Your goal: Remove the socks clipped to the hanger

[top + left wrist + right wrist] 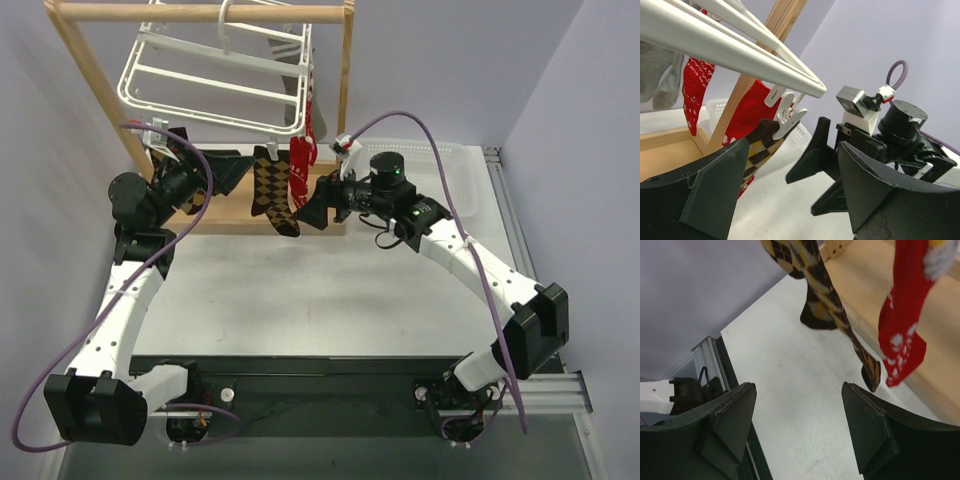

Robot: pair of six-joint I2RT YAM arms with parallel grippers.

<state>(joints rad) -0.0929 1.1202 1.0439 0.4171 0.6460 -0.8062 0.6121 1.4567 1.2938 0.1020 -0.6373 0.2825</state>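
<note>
Where walls (560,60) lilac, tabletop (330,290) white; socks (275,190) above.

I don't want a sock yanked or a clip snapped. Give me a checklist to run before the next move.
1. Left hand open, empty: ok.
2. Right hand open, empty: ok.
3. Brown-and-black argyle fabric sock held by a small white clip on the white plastic drying hanger: ok.
4. That sock inside either hand's grasp: not ok, it hangs beyond both.
5. Red white-patterned sock clear of the right hand: ok.
</note>
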